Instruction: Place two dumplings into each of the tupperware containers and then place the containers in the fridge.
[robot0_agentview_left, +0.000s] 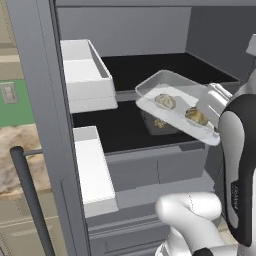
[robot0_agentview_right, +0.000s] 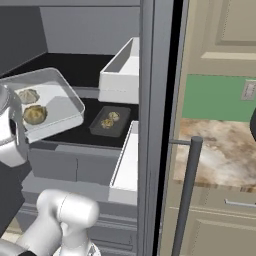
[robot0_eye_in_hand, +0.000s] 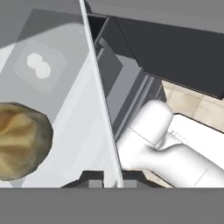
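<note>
1. The two-finger pincer (robot0_eye_in_hand: 105, 181) is clamped on the rim of a shallow, pale translucent plastic tupperware container (robot0_agentview_left: 175, 107), held tilted in front of the open tall grey metal fridge (robot0_agentview_left: 37, 100).
2. Two small tan-beige dumplings ride in the held tray, one (robot0_agentview_left: 196, 116) close to the pincer, the other (robot0_agentview_left: 165, 101) farther out.
3. Beyond the pincer, a second translucent container (robot0_agentview_right: 110, 120) with two dumplings sits on the fridge's black shelf (robot0_agentview_right: 95, 135).
4. White door bins (robot0_agentview_left: 87, 75) hang to one side on the open door.
</note>
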